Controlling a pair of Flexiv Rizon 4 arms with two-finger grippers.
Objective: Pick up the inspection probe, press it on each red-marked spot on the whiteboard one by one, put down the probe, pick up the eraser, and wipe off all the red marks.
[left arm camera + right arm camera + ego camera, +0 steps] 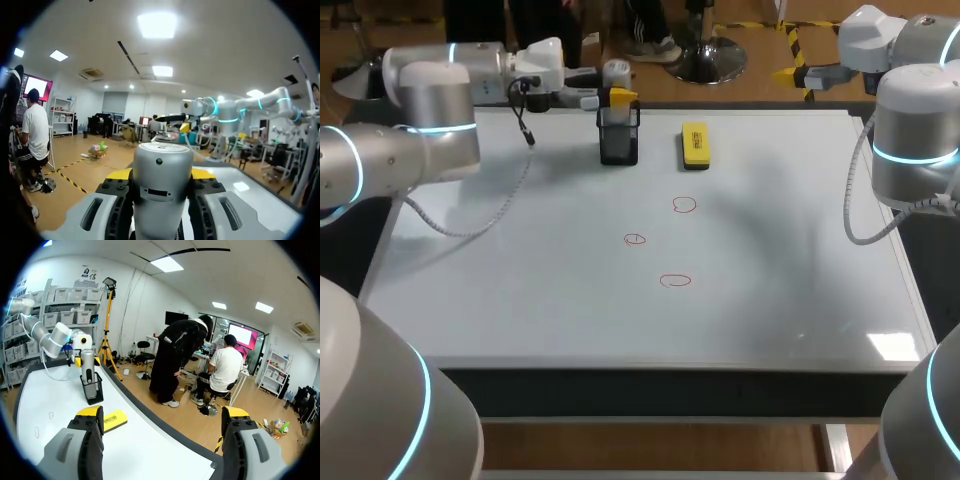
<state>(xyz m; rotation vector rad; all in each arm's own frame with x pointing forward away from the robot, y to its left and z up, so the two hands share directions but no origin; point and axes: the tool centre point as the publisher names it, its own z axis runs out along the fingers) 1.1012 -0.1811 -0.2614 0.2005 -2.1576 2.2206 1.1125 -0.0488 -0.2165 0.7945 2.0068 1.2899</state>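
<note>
Left gripper pinches the probe over the holder (by the whiteboard's far edge); right gripper spread wide.

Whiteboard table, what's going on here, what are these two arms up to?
The left gripper has its fingers on both sides of the inspection probe, which stands upright in the black holder at the whiteboard's far edge, not yet lifted out. The right gripper hangs open and empty past the far right side. The yellow eraser lies untouched beside the holder, and the three red marks are unwiped.
</note>
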